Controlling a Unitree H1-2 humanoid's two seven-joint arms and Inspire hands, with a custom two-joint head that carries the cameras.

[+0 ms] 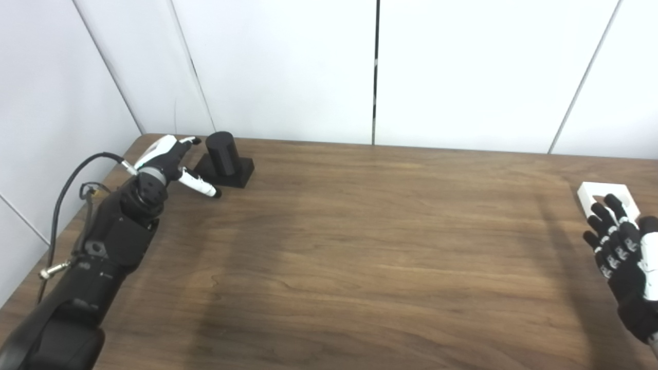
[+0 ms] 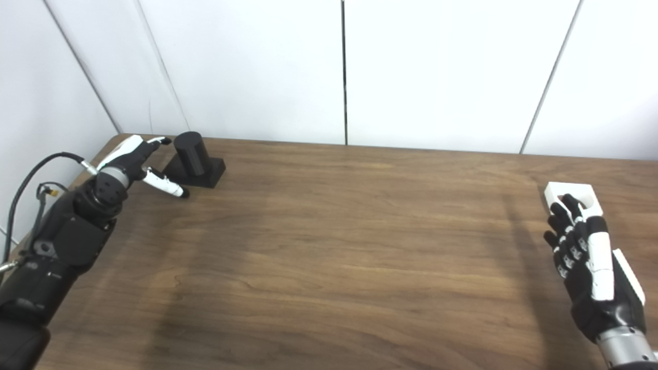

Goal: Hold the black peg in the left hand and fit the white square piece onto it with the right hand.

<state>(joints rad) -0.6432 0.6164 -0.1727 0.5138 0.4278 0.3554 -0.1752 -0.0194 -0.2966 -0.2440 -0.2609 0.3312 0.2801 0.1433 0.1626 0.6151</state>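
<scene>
So nothing's been picked up yet, both pieces are sitting on the wooden table [image 1: 360, 246] at opposite ends. The black peg [image 1: 222, 149] is parked in the far left corner: a short upright cylinder on a flat square black base, long axis pointing straight up with maybe a slight lean toward the wall. The left hand [image 1: 172, 159] is placed just beside it, on its left, fingers spread and nothing held. One finger is stretched along the table in front of the base, the rest are pointed toward the back wall, so the peg is kind of bracketed but not touched as far as can be seen.

Over on the right edge, the white square piece [image 2: 568, 192] is lying flat, its hole facing up. The right hand [image 2: 583, 252] is laid out with straight fingers, not clenched on anything, and the fingertips [image 2: 564, 203] overlap the near edge of the piece and its hole. Whether actual contact is made can't be told from either view.

The relation that matters here: the peg lies to the right of the left hand, very near, while the white piece lies straight ahead of the right hand's fingers. Each part is clearly nearer its own hand, and the two parts are well apart, so a grasp on each side is probably needed before anything gets brought to the middle
</scene>
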